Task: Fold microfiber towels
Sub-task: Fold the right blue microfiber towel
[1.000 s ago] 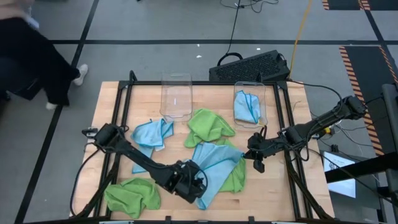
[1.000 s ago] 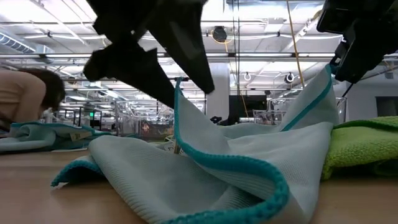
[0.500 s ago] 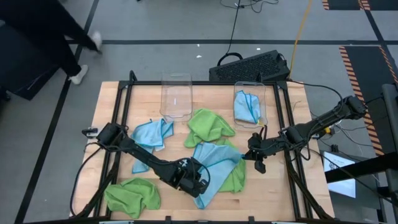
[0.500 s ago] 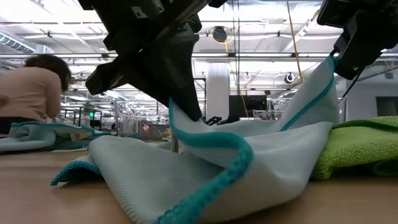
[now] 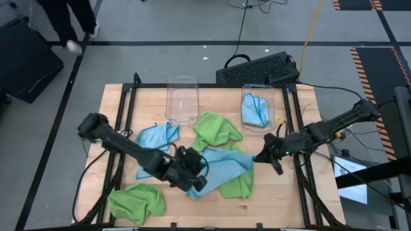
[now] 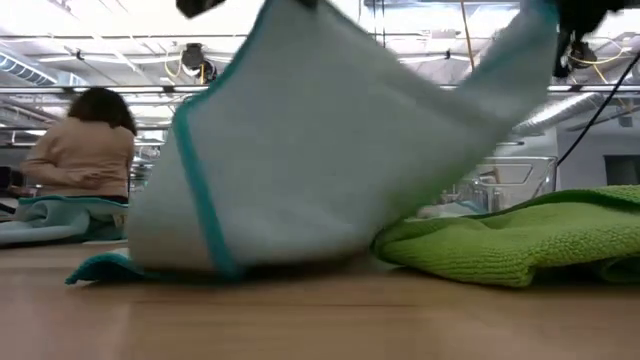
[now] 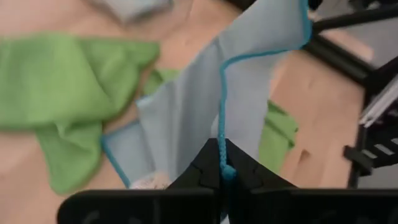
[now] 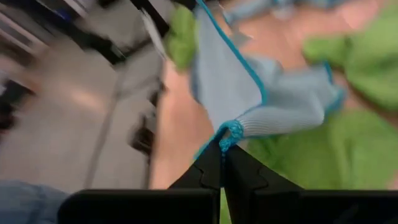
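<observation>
A light blue towel (image 5: 221,168) is hanging stretched between the two grippers near the middle of the wooden table (image 5: 302,199), its lower part draping onto a lime green towel (image 5: 239,185) beneath it. The left gripper (image 5: 196,181), at about 7 o'clock from the table's centre, is pinching the towel's teal-stitched edge between closed fingers. The right gripper (image 5: 258,158), at about 3 o'clock, is clamping the opposite corner with its fingers pressed together. In the low view the blue sheet (image 6: 320,140) is rising like a tent beside the green cloth (image 6: 520,235).

Other towels are lying around: a crumpled green one (image 5: 136,200) at 8 o'clock, a blue one (image 5: 156,136) at 9 o'clock, a green one (image 5: 215,130) at 12 o'clock, and a blue one (image 5: 255,110) inside a clear bin (image 5: 258,88) at 1 o'clock. A second clear bin (image 5: 182,99) is standing at 11 o'clock.
</observation>
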